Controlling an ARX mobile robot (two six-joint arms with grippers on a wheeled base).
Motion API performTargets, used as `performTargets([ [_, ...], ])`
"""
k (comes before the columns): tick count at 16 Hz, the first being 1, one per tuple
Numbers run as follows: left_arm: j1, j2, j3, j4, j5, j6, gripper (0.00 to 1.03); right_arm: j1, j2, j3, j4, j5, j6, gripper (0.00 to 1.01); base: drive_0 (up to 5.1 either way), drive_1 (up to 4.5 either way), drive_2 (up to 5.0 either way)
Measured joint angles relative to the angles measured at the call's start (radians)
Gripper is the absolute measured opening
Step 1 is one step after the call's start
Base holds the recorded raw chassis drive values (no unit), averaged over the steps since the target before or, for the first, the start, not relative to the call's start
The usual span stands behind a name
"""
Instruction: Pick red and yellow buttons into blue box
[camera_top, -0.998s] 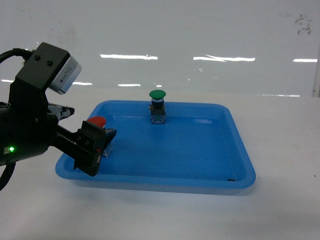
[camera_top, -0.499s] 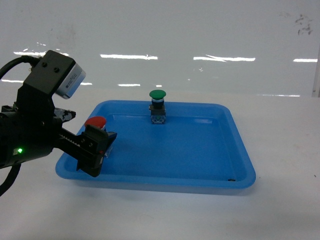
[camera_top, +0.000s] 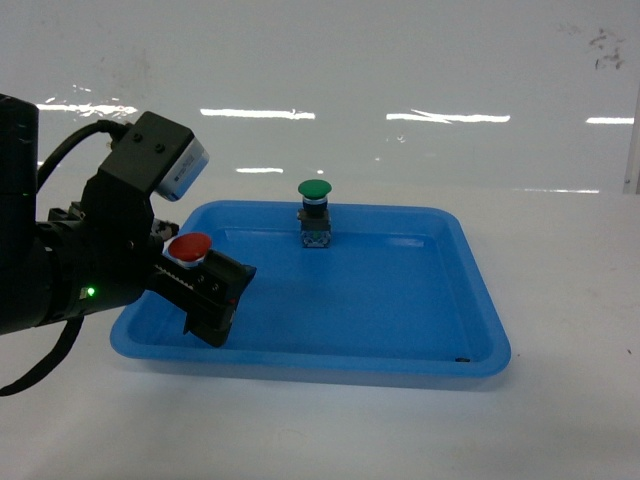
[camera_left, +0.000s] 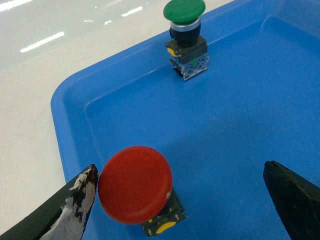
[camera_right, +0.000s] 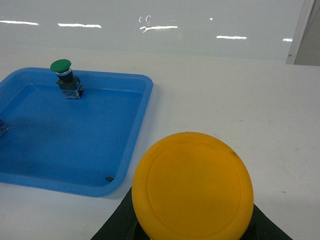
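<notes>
Red button (camera_left: 135, 184) is straddled by the spread left claw (camera_left: 180, 200), now swung inward over the tray (camera_top: 480, 300); yellow button (camera_right: 192, 192) is pinched by the right claw.

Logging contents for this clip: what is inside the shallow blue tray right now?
A green button stands at the tray's far edge. The red button sits near the left corner, between the left hand's open fingers. Its base is mostly hidden under its cap.
</notes>
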Motion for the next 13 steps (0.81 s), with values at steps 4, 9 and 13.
performTargets([
  [4, 0.022, 0.136, 0.081, -0.005, -0.038, 0.037, 0.98, 0.000, 0.000, 0.000, 0.000, 0.000, 0.000, 0.25, 0.0, 0.00, 0.0],
  [9, 0.017, 0.136, 0.081, -0.007, -0.041, 0.050, 0.98, 0.000, 0.000, 0.000, 0.000, 0.000, 0.000, 0.25, 0.0, 0.00, 0.0],
  [13, 0.017, 0.136, 0.081, -0.007, -0.041, 0.050, 0.98, 0.000, 0.000, 0.000, 0.000, 0.000, 0.000, 0.25, 0.0, 0.00, 0.0],
])
